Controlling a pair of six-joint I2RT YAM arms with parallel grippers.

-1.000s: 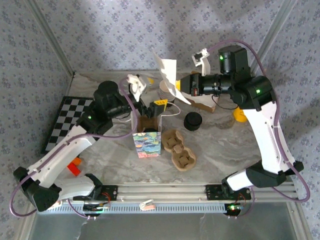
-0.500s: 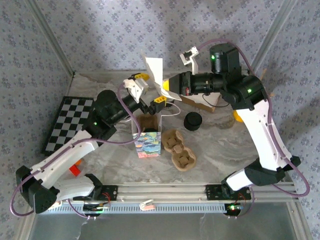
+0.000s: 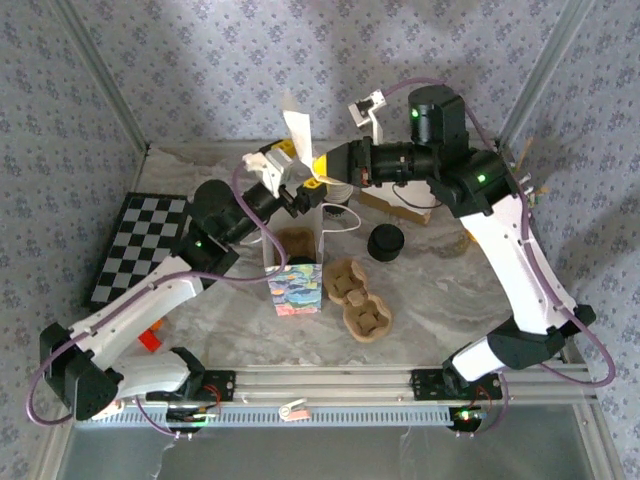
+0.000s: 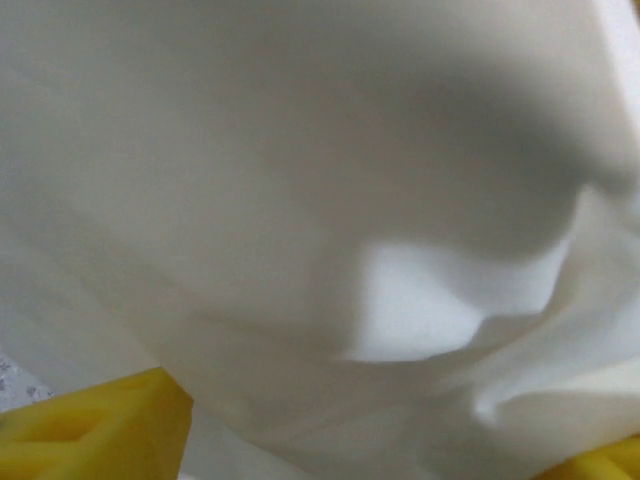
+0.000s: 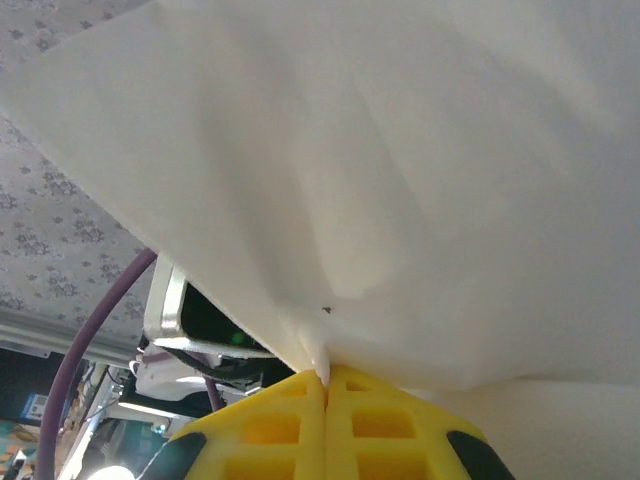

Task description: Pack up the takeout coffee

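Two grippers flanked one thin white paper sheet [image 3: 297, 128], held up over the far middle of the table. Right gripper [image 5: 327, 385] was pinched tight on its lower edge; left gripper [image 3: 296, 180] stood with jaws apart against it. Left should probably close squarely before right releases, to avoid tearing

The top camera looks down from above and behind the arm bases, far enough for the whole table [image 3: 450, 290]. The wrist cameras look along the right pincer [image 5: 325, 380] and the left pincer [image 4: 350, 445], very close to the white paper [image 5: 420, 150] just ahead of their tips. All three views share that paper.
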